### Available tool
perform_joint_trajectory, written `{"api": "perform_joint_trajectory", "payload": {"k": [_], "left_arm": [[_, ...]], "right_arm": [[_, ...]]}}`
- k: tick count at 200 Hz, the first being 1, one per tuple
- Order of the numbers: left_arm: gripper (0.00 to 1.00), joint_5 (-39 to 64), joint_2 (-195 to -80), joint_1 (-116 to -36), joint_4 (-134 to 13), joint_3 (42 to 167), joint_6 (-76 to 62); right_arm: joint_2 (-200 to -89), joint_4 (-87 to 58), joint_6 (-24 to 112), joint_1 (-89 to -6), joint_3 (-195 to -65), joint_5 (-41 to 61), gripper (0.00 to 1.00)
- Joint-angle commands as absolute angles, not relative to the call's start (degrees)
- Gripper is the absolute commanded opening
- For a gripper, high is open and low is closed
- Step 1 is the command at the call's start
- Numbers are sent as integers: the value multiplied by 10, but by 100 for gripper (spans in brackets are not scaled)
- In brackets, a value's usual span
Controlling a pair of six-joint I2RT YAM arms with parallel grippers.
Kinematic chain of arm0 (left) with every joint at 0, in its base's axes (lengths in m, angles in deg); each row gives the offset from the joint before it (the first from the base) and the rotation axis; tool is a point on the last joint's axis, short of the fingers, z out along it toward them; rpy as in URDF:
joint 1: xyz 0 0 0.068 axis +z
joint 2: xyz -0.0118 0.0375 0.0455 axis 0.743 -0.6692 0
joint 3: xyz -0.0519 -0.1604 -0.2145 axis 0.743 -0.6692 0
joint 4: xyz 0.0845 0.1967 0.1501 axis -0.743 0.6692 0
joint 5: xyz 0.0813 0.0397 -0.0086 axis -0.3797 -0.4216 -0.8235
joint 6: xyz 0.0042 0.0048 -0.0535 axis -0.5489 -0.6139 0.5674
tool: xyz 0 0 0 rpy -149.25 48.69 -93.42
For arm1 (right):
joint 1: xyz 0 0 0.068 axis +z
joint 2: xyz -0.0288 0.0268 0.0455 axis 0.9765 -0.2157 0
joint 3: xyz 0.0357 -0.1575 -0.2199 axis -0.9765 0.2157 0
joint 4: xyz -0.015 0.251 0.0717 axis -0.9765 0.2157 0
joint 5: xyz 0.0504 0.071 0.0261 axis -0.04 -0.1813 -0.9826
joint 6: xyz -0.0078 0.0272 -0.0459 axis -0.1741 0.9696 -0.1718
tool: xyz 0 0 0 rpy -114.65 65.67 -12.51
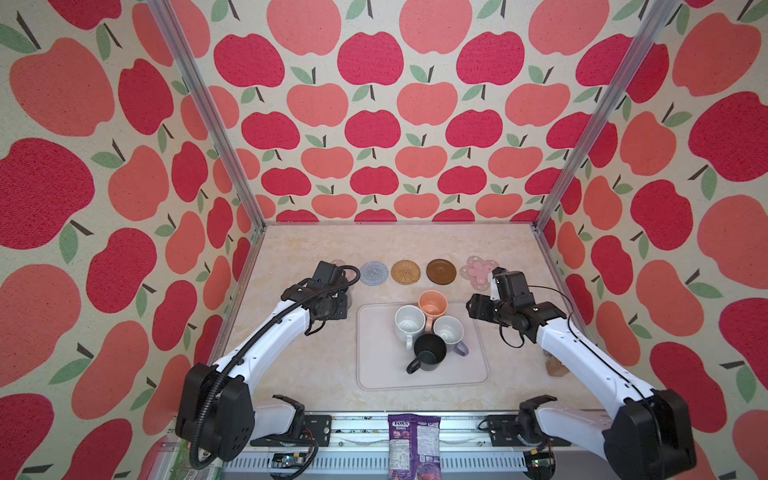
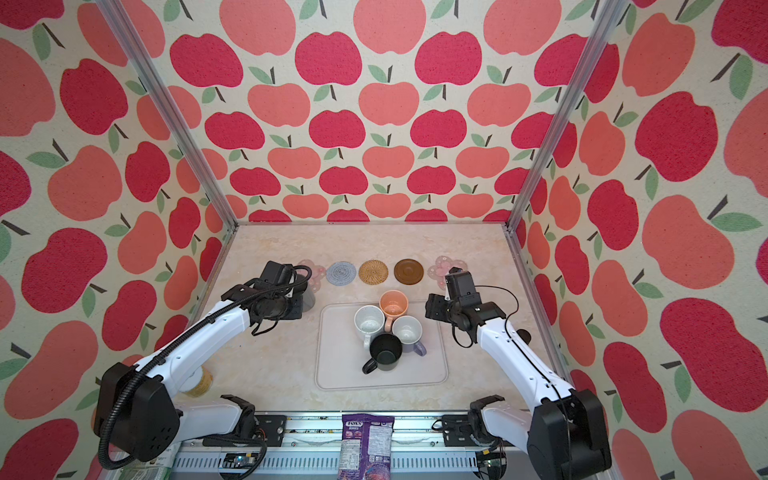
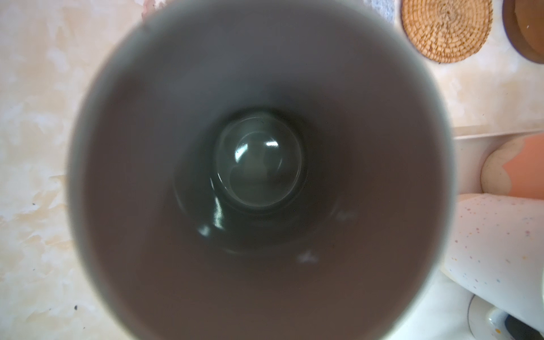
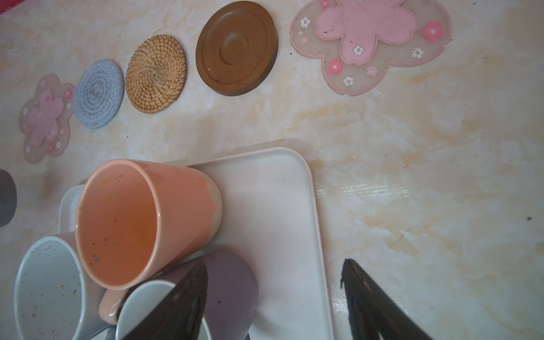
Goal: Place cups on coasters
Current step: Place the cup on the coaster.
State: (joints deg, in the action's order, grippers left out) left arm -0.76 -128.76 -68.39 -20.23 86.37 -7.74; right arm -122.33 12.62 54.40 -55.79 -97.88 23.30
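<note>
Left gripper point(image 1: 337, 305): jaws hidden in every view, buried under the wrist in both top views. The left wrist view is filled by the blurred mouth and glossy dark bottom of the grey mug point(image 3: 259, 176). Jaws closed tight, mug held close under the wrist; grip point not visible. Whether the mug's base touches the surface point(image 1: 291, 374): cannot tell. It sits just on the near side of the left pink flower coaster point(image 4: 45, 117), which the wrist half covers from above. Back row, all flat and uncovered: grey-blue crocheted coaster point(image 1: 374, 273), woven rattan coaster point(image 1: 406, 272), dark brown round coaster point(image 1: 441, 272), right pink flower coaster point(image 1: 476, 270), this last clipped at its right by the right wrist. Nearer, on the pale tray point(image 1: 374, 370), four mugs upright and bunched together: white speckled mug point(image 1: 409, 323); black mug point(image 1: 429, 352), nearest, handle to the near left; peach-orange mug point(image 1: 432, 303), cream at the base; lavender mug point(image 1: 449, 330), white inside. Purple sweets packet point(image 1: 413, 444) at the near edge, cut off by the frame. Right gripper point(image 4: 275, 261): jaws well apart, nothing between them, over the tray's right rim just beside the lavender mug; fingers point(image 4: 371, 297) cut off at the frame edge.
</note>
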Motion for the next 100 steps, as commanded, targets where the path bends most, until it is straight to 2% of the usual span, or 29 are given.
{"api": "perform_joint_trajectory", "payload": {"k": [1,100], "left_arm": [[0,12,-1297,-658,-276,893,-115],[0,25,-1413,-603,-301,976,-181]], "right_arm": [[-1229,113,532,-555,-974,242,75],[-1242,113,513,-561,-987,244,75]]}}
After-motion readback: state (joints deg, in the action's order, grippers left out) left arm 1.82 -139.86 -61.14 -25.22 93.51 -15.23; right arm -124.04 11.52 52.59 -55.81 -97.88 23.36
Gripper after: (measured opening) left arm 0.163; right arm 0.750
